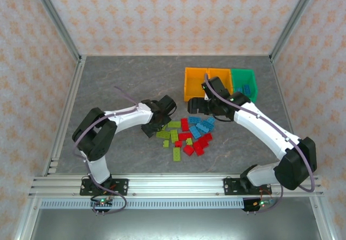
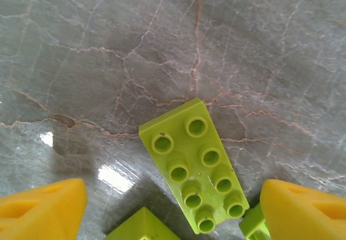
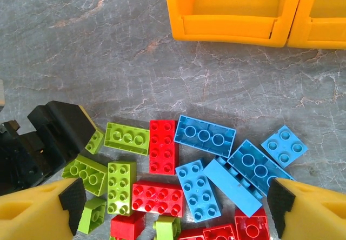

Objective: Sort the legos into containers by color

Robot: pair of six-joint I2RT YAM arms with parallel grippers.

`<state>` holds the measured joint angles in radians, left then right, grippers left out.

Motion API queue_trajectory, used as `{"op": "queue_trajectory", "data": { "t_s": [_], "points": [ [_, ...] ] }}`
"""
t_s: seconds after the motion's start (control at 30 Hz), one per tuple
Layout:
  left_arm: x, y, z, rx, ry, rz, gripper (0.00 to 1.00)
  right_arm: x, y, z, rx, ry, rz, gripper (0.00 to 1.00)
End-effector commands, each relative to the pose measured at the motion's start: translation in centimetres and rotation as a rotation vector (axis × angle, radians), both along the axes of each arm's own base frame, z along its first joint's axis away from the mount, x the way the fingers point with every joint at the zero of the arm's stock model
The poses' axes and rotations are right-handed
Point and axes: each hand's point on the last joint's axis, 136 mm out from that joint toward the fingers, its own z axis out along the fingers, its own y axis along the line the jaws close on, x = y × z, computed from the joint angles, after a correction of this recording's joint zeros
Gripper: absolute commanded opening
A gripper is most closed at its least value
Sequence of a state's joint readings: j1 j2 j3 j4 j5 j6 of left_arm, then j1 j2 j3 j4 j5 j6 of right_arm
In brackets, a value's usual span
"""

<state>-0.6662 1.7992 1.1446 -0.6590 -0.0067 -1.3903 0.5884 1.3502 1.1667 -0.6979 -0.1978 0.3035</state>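
Over lime lego (image 2: pixel 192 164), left tool (image 1: pixel 153 127) agape

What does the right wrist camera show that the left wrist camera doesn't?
Right wrist: two orange bins, blue bricks and red bricks. Left wrist: a close-up of one lime brick lying on the table, partly between the open left fingers. Both: lime bricks, the grey marbled table, and yellow fingertips at the bottom corners.
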Motion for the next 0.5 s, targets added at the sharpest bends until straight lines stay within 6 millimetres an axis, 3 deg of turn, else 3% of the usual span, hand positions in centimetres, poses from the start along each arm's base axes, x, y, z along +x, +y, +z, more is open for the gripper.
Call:
{"op": "queue_trajectory", "data": {
  "t_s": [0.0,0.2,0.47],
  "points": [
    [0.7,0.0,-0.6,0.005,0.015,0.014,0.80,-0.4,-0.8,-0.7,-0.037,0.018,-0.021,0.89],
    [0.2,0.5,-1.7,0.065,0.068,-0.058,0.66,-0.4,-0.8,-0.7,-0.035,0.021,-0.028,0.89],
    [-2.4,2.6,-3.6,0.133,0.152,-0.119,0.38,-0.2,-1.0,0.3,-0.033,-0.001,-0.041,0.90]
  ]
}}
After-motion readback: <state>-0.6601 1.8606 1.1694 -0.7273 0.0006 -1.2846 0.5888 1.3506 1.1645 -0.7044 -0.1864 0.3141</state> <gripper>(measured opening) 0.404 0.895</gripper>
